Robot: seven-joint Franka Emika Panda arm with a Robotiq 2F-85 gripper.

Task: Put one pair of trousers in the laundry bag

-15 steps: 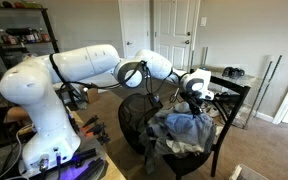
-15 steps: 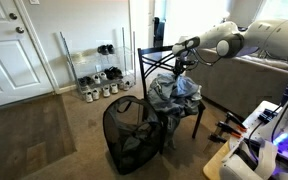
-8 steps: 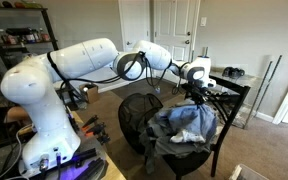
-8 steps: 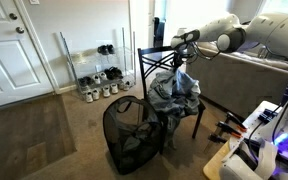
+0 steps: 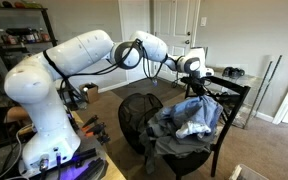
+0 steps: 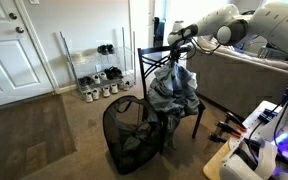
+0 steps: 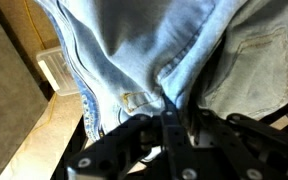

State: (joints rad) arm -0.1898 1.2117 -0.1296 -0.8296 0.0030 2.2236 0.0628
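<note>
Laundry bag (image 6: 124,135) nearest, on carpet, just beside chair (image 6: 144,62); grey clothes heap (image 6: 162,102) on seat; trousers (image 6: 177,82) hang above heap from gripper (image 6: 173,58); wrist view: jaws pinched tight on denim fold

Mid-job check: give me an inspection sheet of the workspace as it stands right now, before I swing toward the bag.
Surface: a black chair carries the clothes; carpet floor is around it.
Job's things: the trousers hang from the gripper with their lower part on the heap. The laundry bag stands open on the floor beside the chair.
Clutter: grey clothes are piled on the seat.
Grippers: the gripper is shut on denim, as the wrist view shows.
Cables: a black cable loop runs along the arm.
Surroundings: shoe rack, white door, sofa.
</note>
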